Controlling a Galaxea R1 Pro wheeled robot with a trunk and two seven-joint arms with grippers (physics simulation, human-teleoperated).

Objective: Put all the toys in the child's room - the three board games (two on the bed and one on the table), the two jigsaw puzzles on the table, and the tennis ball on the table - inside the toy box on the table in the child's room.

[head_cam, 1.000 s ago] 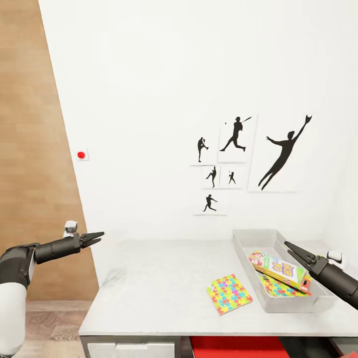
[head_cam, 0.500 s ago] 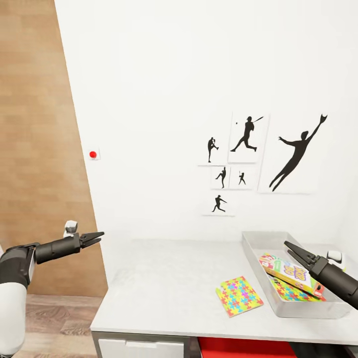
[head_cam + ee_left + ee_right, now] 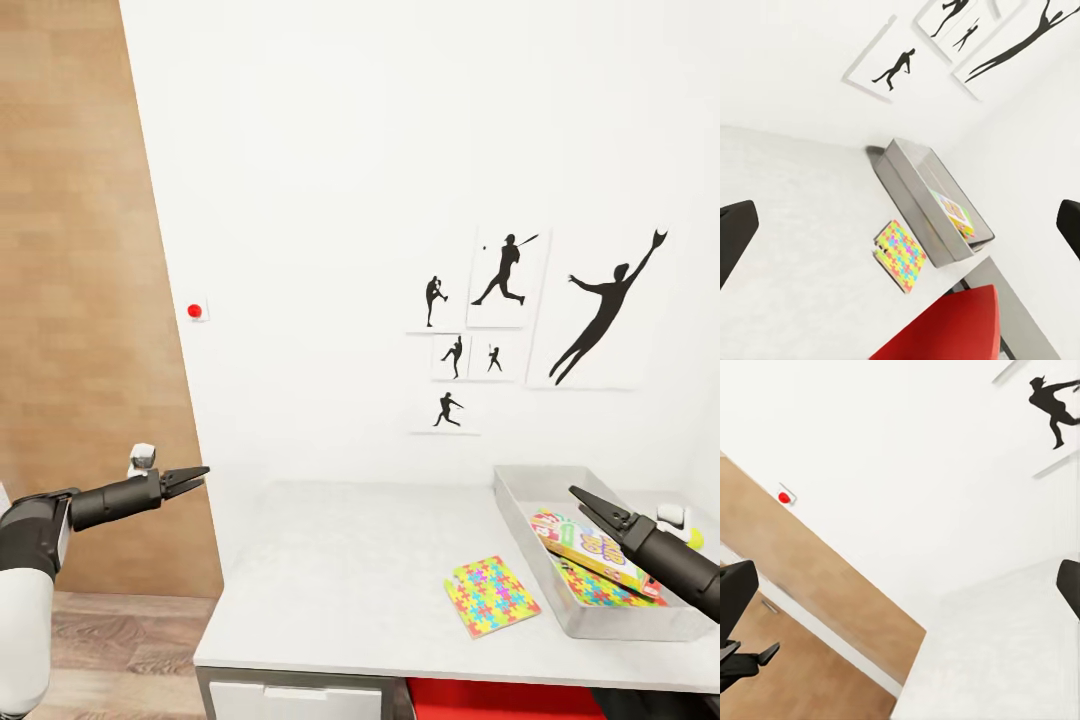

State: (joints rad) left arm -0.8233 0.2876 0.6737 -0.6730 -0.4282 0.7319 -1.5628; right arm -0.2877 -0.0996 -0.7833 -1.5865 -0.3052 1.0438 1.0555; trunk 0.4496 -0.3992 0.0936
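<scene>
- White wall with black baseball-player silhouettes [image 3: 520, 330] backs the table [image 3: 350, 580], and at the table's right end I see the toy box [image 3: 520, 500], close to the far corner.
- Inside the toy box lies one printed board game [image 3: 590, 548], tilted, on top of a jigsaw puzzle [image 3: 592, 588]; I judge those two done.
- A second jigsaw puzzle [image 3: 490, 596] lies flat on the table, just beside the toy box's near left wall and apart from it; that one is left to do.
- A small yellow-green shape past the toy box's far right rim may be the tennis ball [image 3: 694, 538], partly hidden, so I cannot be sure.
- From this, at least two board games remain to be fetched.
- My right end effector [image 3: 581, 499] hangs over the toy box's middle, fingers released and holding nothing.
- My left end effector [image 3: 196, 476] hovers off the table's left edge, in front of the brown door [image 3: 80, 300], fingers wide open, empty.
- Table room left of the puzzle is wide and bare; the puzzle lies near the front edge, above a red chair [image 3: 945, 330].
</scene>
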